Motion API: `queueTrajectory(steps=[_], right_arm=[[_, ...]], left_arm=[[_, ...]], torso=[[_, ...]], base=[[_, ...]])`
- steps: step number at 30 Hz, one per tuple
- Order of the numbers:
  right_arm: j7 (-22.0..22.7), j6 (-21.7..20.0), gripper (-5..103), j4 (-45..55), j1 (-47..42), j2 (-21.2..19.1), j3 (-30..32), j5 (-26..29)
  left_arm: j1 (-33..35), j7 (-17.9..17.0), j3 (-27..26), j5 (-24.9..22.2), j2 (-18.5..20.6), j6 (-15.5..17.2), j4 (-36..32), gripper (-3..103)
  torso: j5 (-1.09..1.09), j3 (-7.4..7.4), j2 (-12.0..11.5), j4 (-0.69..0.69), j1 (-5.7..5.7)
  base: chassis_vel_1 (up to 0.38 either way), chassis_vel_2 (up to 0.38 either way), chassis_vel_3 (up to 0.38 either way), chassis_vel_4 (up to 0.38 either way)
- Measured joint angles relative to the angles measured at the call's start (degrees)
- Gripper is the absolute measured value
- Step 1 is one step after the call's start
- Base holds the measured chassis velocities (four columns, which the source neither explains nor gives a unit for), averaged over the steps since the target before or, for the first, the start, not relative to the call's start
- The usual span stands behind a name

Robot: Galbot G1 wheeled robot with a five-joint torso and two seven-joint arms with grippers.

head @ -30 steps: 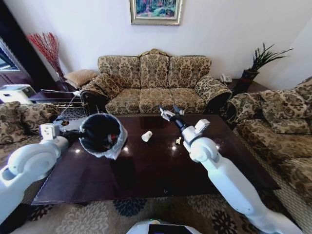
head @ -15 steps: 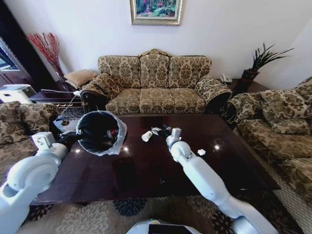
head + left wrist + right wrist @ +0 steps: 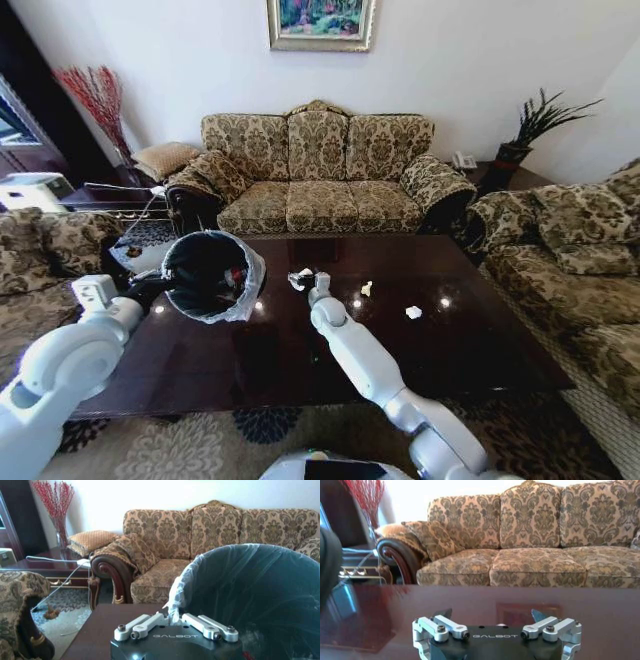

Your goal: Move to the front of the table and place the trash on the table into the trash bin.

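Left tool [image 3: 174,621] pinches the trash bin [image 3: 208,275] rim above the desk [image 3: 300,350]. Right tool [image 3: 305,279], spread, sits at the white paper cup [image 3: 297,281]; pickup step, closing needed next.

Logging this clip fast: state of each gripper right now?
Left gripper: shut on the trash bin, clamping its rim.
Right gripper: open over the table, at a white cup, holding nothing.

Left gripper [image 3: 152,287] holds the trash bin [image 3: 210,277] by its rim, tilted, mouth facing the camera, above the worktop [image 3: 300,350]. Right gripper [image 3: 303,277] sits at the white paper cup [image 3: 297,280], mid-worktop. Two white paper scraps [image 3: 366,289] [image 3: 413,312] lie further right.
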Motion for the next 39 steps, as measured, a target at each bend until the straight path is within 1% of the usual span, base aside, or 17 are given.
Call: queueTrajectory(steps=[1,3,4,5,6,8,11,14,16,17,22,26,28,31,32,35,39], right_arm=[[0.0,0.0,100,0.0,0.0,0.0,0.0,0.0],[-0.23,1.61,100,-2.21,-0.38,0.84,0.48,-1.05],[-0.68,2.95,100,-4.15,-0.62,1.25,0.94,-1.82],[-0.68,2.95,100,-4.15,-0.62,1.25,0.94,-1.82],[-0.9,3.63,100,-5.0,-0.68,1.3,1.12,-2.15],[-1.47,5.65,100,-8.63,-0.72,1.38,2.42,-4.8],[-1.43,6.37,100,-10.9,-0.64,1.34,3.1,-5.94],[-1.68,6.63,100,-11.28,-0.71,1.32,3.06,-5.93],[-2.68,7.94,100,-11.77,-0.89,1.28,3.03,-5.52],[-3.24,8.78,100,-11.98,-0.92,1.25,3.06,-5.09],[-4.44,10.13,100,-12.73,-0.92,1.22,2.89,-4.72],[-5.02,12.11,100,-16.66,0.37,1.18,3.22,-4.81],[-5.14,12.43,100,-17.29,0.63,1.18,3.23,-4.81],[-6.26,14.69,100,-20.35,1.71,1.14,3.35,-4.38],[-6.26,14.69,100,-20.35,1.71,1.14,3.35,-4.38],[-8.5,16.16,100,-19.79,1.42,1.14,3.21,-3.87],[-9.82,16.94,100,-18.28,0.8,1.13,2.94,-4.02]], left_arm=[[0.0,0.0,0.0,0.0,0.0,0.0,0.0,1],[-0.13,0.06,0.08,0.0,-0.01,0.0,0.1,1],[-0.21,0.17,0.1,-0.04,0.13,0.0,0.25,1],[-0.21,0.17,0.1,-0.04,0.13,0.0,0.25,1],[-0.22,0.18,0.1,-0.05,0.2,0.0,0.32,1],[-0.3,0.25,0.1,-0.07,0.41,0.0,0.48,1],[-0.3,0.29,0.09,-0.07,0.47,0.02,0.48,1],[-0.25,0.38,0.08,-0.06,0.47,0.02,0.57,1],[-0.35,0.39,0.09,0.0,0.45,0.03,0.8,1],[-0.42,0.39,0.12,0.03,0.42,0.04,0.84,1],[-0.34,0.43,0.17,0.04,0.39,0.05,0.89,1],[-0.32,0.45,0.17,0.04,0.54,0.05,0.99,1],[-0.32,0.45,0.17,0.04,0.6,0.05,0.99,1],[-0.04,0.45,0.12,0.03,0.66,0.06,0.84,1],[-0.04,0.45,0.12,0.03,0.66,0.06,0.84,1],[0.08,0.45,0.08,0.03,0.42,0.09,0.67,1],[0.04,0.44,0.09,0.04,0.31,0.11,0.73,1]], torso=[[0.0,0.0,0.0,0.0,0.0],[0.0,0.0,0.0,0.01,0.0],[0.01,0.0,0.0,0.04,0.0],[0.01,0.0,0.0,0.04,0.0],[0.01,0.0,0.0,0.02,0.0],[0.01,0.0,0.0,0.0,0.0],[0.01,0.0,0.0,-0.02,0.0],[0.01,0.0,0.0,-0.01,0.0],[0.01,0.0,0.0,0.02,0.0],[0.01,0.0,0.0,0.01,0.0],[0.01,0.0,0.0,0.01,0.0],[0.01,0.0,0.0,0.0,0.0],[0.01,0.0,0.0,0.0,0.0],[0.01,0.0,0.0,0.0,0.0],[0.01,0.0,0.0,0.0,0.0],[0.01,0.0,0.0,0.0,0.0],[0.01,0.0,0.0,0.01,0.0]], base=[[0.0,0.0,0.0,0.0],[0.0,0.0,0.0,0.0],[0.0,0.0,0.0,0.0],[0.0,0.0,0.0,0.0],[0.0,0.0,0.0,0.0],[0.0,0.0,0.0,0.0],[0.0,0.0,0.0,0.0],[0.0,0.0,0.0,0.0],[0.0,0.0,0.0,0.0],[0.0,0.0,0.0,0.0],[0.0,0.0,0.0,0.0],[0.0,0.0,0.0,0.0],[0.0,0.0,0.0,0.0],[0.0,0.0,0.0,0.0],[0.0,0.0,0.0,0.0],[0.0,0.0,0.0,0.0],[0.0,0.0,0.0,0.0]])
